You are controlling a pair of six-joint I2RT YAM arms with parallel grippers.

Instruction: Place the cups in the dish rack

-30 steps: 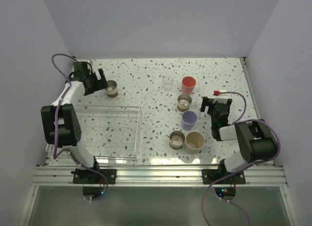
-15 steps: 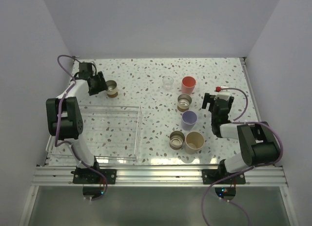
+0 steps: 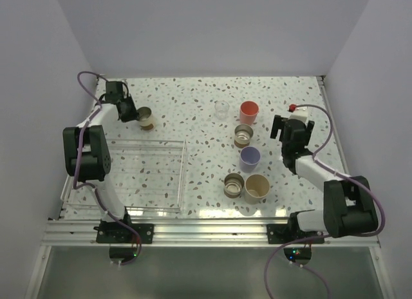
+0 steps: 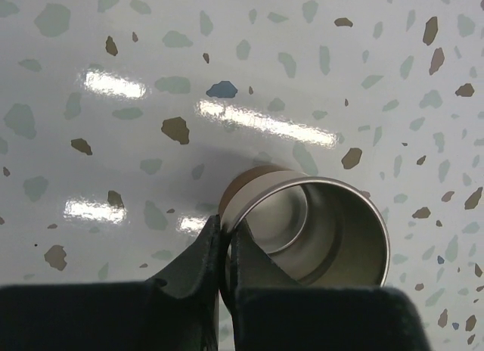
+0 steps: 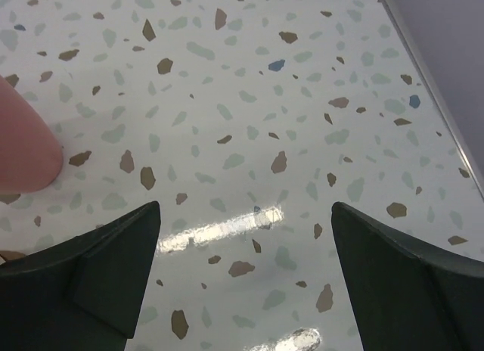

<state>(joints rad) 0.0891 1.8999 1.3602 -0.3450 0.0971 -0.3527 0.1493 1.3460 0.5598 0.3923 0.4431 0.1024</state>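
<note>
Left gripper (image 4: 225, 269) clamps metal cup (image 4: 306, 222) by its wall (right gripper (image 5: 243, 215) gapes, empty); lift straight, carry level to dish rack (image 3: 145, 173)

Tabletop (image 3: 193, 96) was glossy white terrazzo-look with grey, brown and a few blue flecks. Plain pale lavender-grey walls boxed it in: back wall (image 3: 206, 28), left wall (image 3: 32, 86), right wall (image 3: 380, 86). Overhead light left bright glare streaks (image 4: 265, 124). Aluminium rails (image 3: 212, 231) ran along the near edge, with a dull grey-green surface (image 3: 206, 273) below.
</note>
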